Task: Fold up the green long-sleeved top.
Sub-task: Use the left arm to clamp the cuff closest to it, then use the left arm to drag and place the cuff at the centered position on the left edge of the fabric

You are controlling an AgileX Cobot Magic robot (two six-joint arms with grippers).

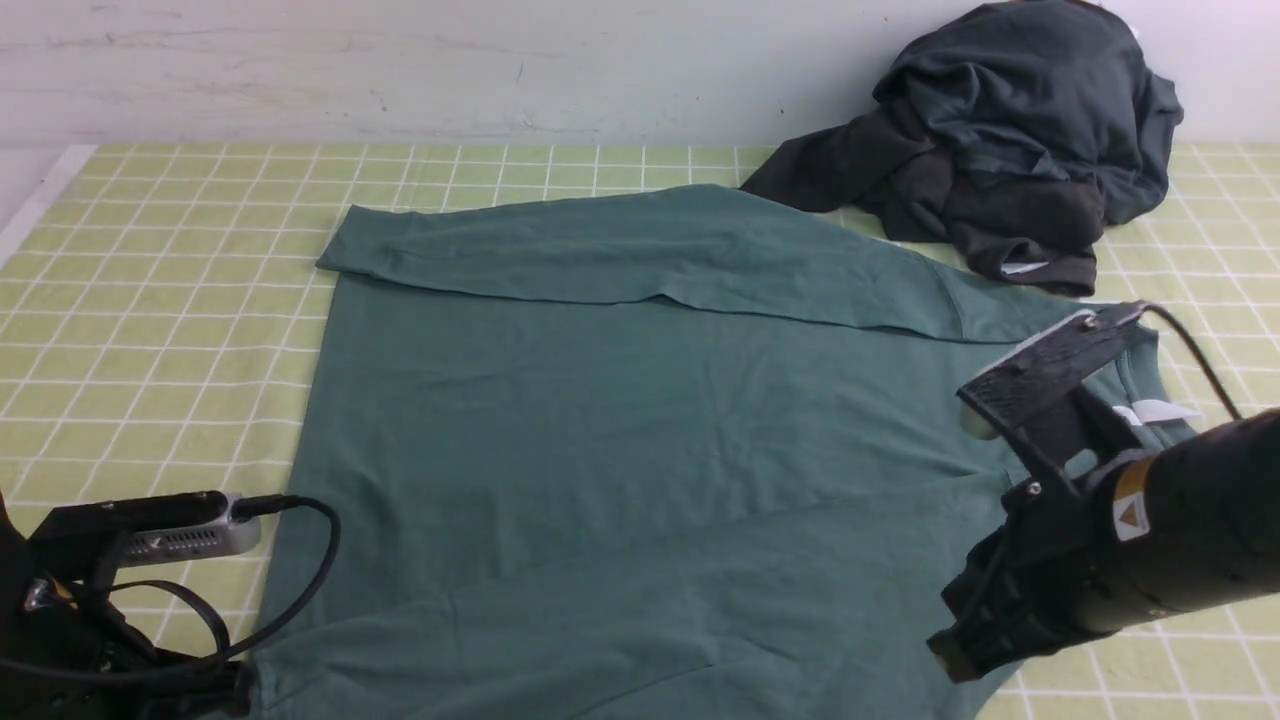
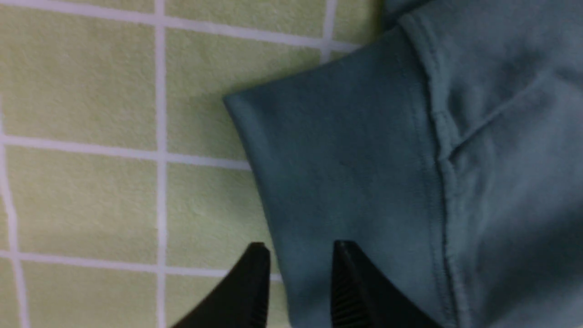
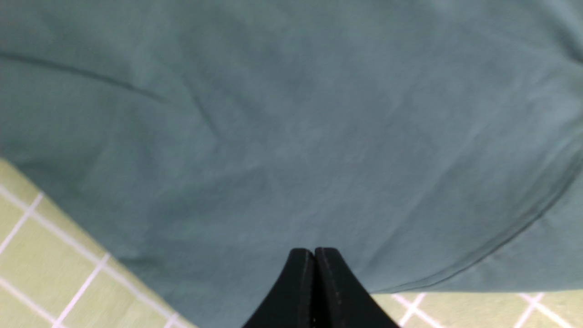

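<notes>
The green long-sleeved top (image 1: 640,430) lies spread flat on the checked table, with its collar and white neck label (image 1: 1155,412) to the right. Its far sleeve (image 1: 640,250) is folded across the body. My left gripper (image 2: 298,248) is open at the near left corner, its jaws straddling the edge of a stitched cuff (image 2: 328,150), with one finger over cloth and the other over the mat. My right gripper (image 1: 950,655) is at the near right over the top. In the right wrist view (image 3: 314,250) its jaws are shut with nothing between them.
A dark charcoal heap of clothing (image 1: 1010,140) lies at the far right against the wall. The yellow-green checked mat (image 1: 170,280) shows bare to the left of the top. A cable (image 1: 310,570) loops from the left wrist camera over the top's near left edge.
</notes>
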